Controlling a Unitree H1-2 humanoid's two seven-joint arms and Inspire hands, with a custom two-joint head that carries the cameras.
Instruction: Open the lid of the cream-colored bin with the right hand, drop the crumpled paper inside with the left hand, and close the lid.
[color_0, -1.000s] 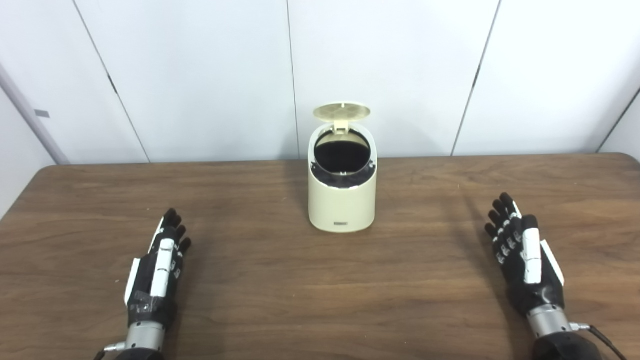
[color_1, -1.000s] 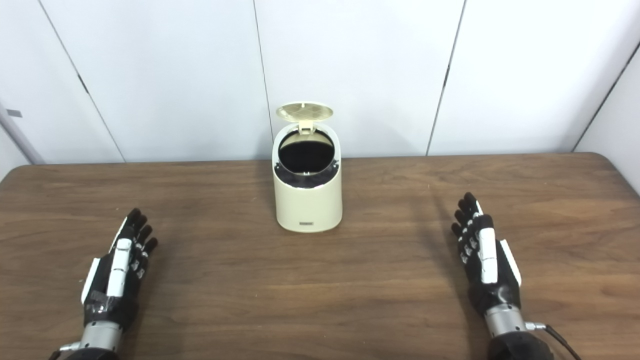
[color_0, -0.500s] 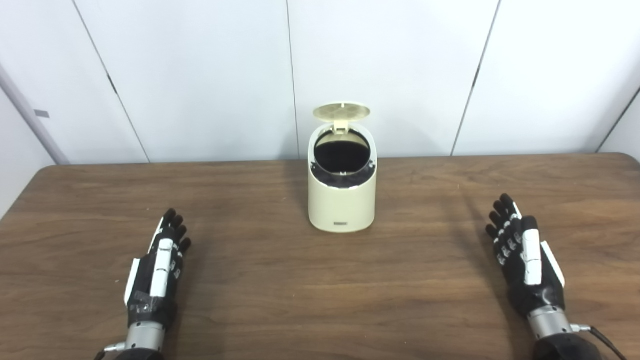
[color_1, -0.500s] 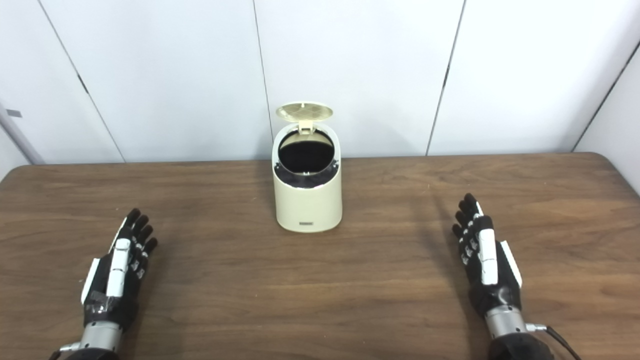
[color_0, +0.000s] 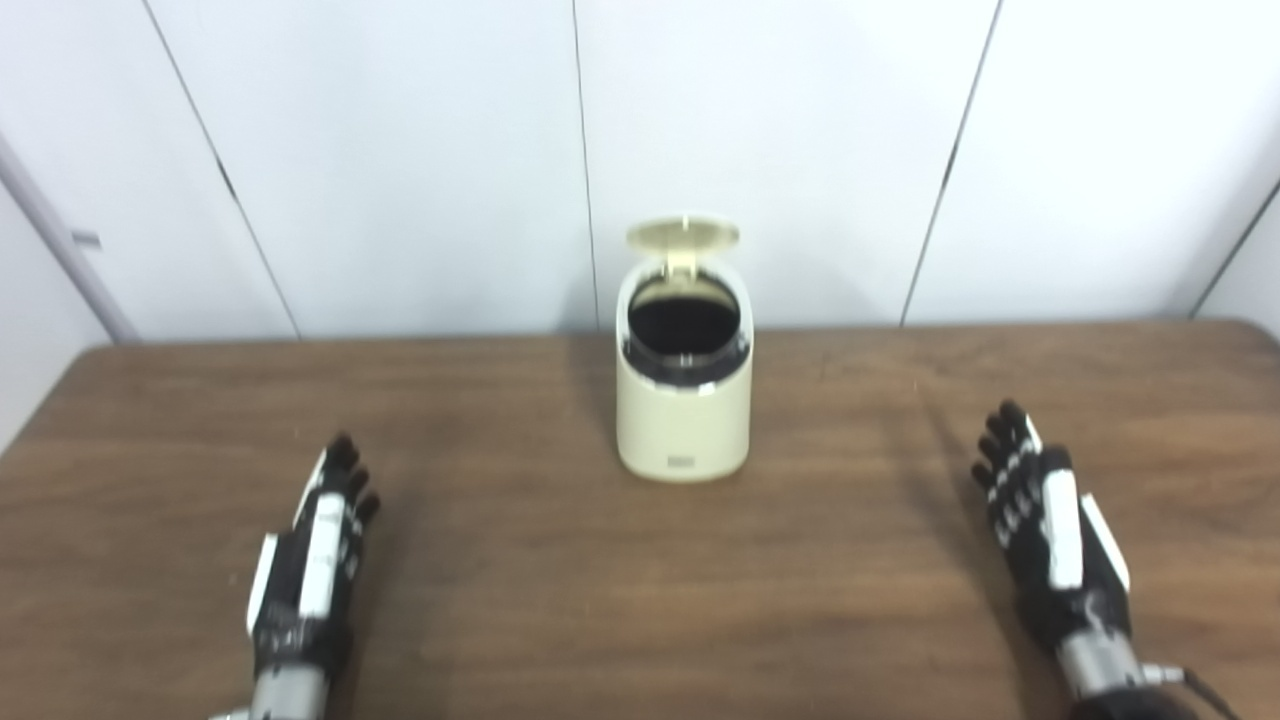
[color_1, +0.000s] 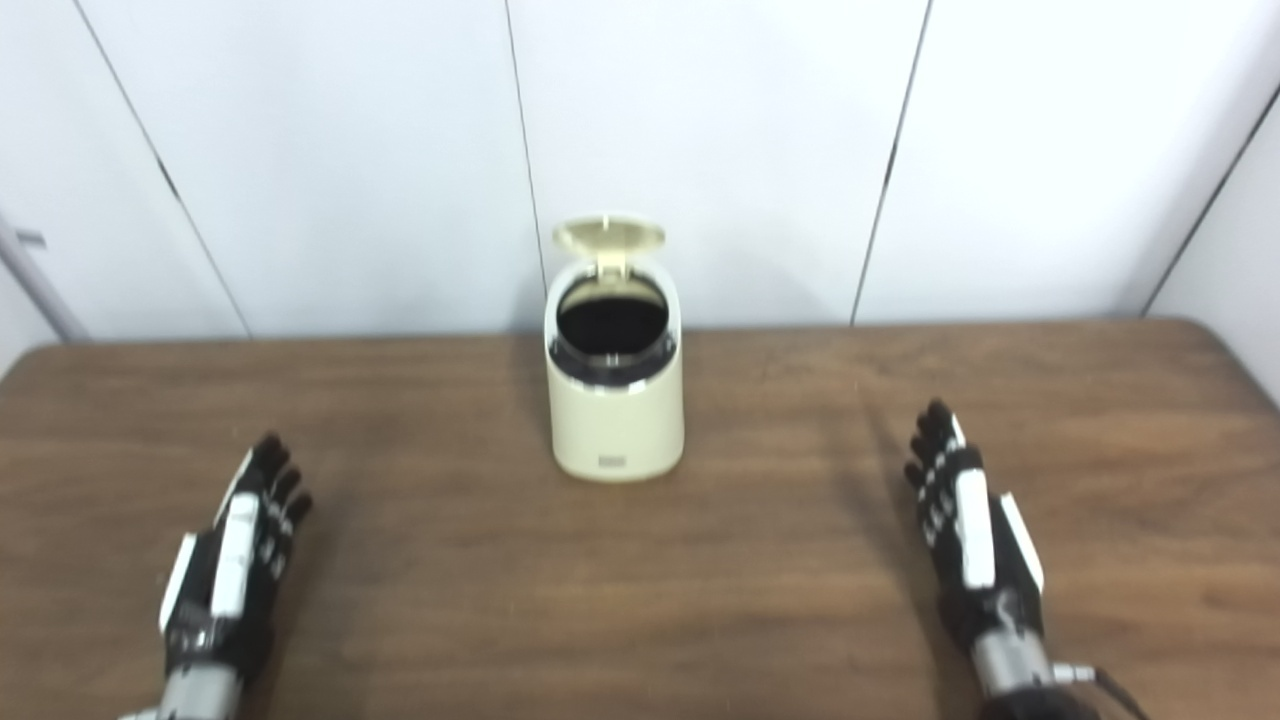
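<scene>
Right hand (color_0: 1050, 520) and left hand (color_0: 312, 560) are held released, holding nothing, above the table (color_0: 560, 600). Bin (color_0: 683, 420) lid (color_0: 683, 234) is standing open; no paper is showing. Closing the lid looks next.

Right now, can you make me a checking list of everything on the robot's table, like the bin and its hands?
Surface: brown wooden table, bare apart from the bin and the hands.
Job's things: cream-colored bin stands upright near the far middle; its lid is tipped up and open; the inside looks dark. Crumpled paper: nothing seen.
Clutter: nothing seen.
Hands: left hand and right hand are both open, holding nothing, low over the table's near side, far from the bin.
Cables: a thin black cable at the right wrist.
Surroundings: white wall panels behind the table.
</scene>
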